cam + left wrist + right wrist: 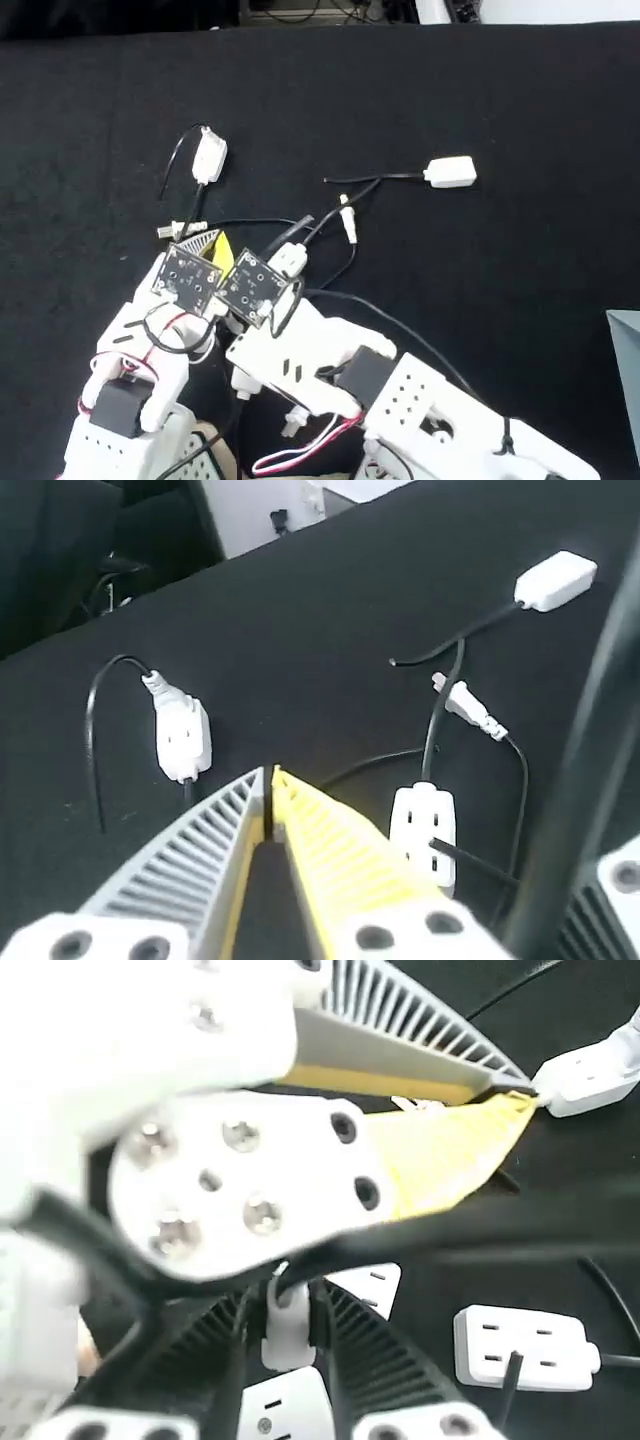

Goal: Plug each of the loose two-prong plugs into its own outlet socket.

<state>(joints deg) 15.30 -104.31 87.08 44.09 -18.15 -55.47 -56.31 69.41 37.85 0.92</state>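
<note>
Fingers of the right gripper, black and ribbed, pinch a white plug by its body. A white socket face sits just under it; cannot tell whether the prongs are seated.

Left gripper: grey and yellow fingers pressed together to the tips, with only a thin dark seam between them. Nothing clearly held. In the high view it lies just beside a second plug, whose prongs are bare.

Third plug lies loose on the black table cloth, prongs bare, black cord trailing. It sits between the middle outlet and a white block farther up the table, touching neither.

The middle outlet is close by the two grippers, with a black cord running out of it.

Left outlet is farther up the table, apart from both grippers. It has a white plug in one end, and that plug's black cord loops off to the side.
</note>
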